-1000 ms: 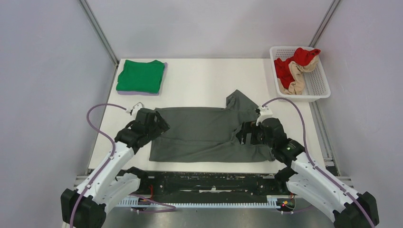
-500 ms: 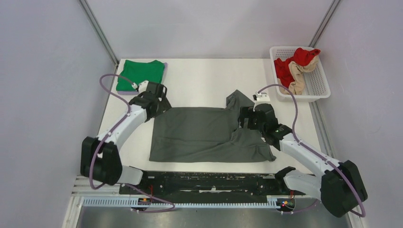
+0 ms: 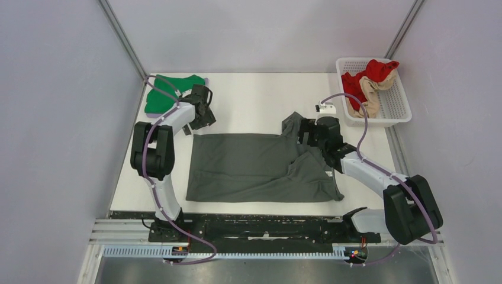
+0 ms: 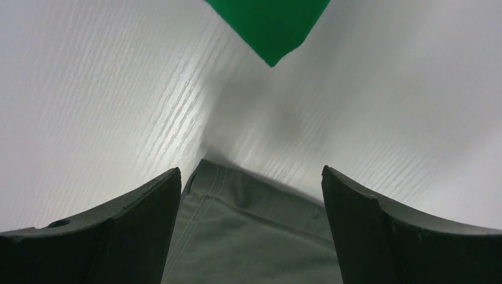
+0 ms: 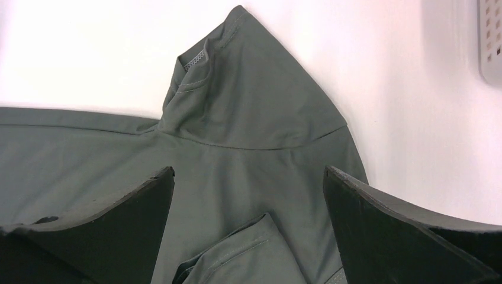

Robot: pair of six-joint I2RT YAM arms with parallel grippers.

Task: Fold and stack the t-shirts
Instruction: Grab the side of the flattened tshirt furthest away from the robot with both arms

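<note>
The dark grey t-shirt [image 3: 254, 165] lies spread on the white table, part folded, with a sleeve sticking up at its far right. The bright green t-shirt [image 3: 171, 94] lies folded at the far left. My left gripper [image 3: 200, 121] is open and empty, above the grey shirt's far left corner [image 4: 237, 201]; a green shirt corner [image 4: 269, 29] shows ahead of it. My right gripper [image 3: 309, 133] is open and empty over the grey shirt's far right part [image 5: 248, 118], near the sleeve.
A white lattice basket [image 3: 395, 106] at the far right holds red and beige garments [image 3: 366, 83]. Its edge shows in the right wrist view [image 5: 490, 41]. Bare white table [image 3: 260, 97] lies between the green shirt and the basket.
Both arms have reached away from me, from the shirt's near sides to its far corners. The grey shirt has barely shifted.
</note>
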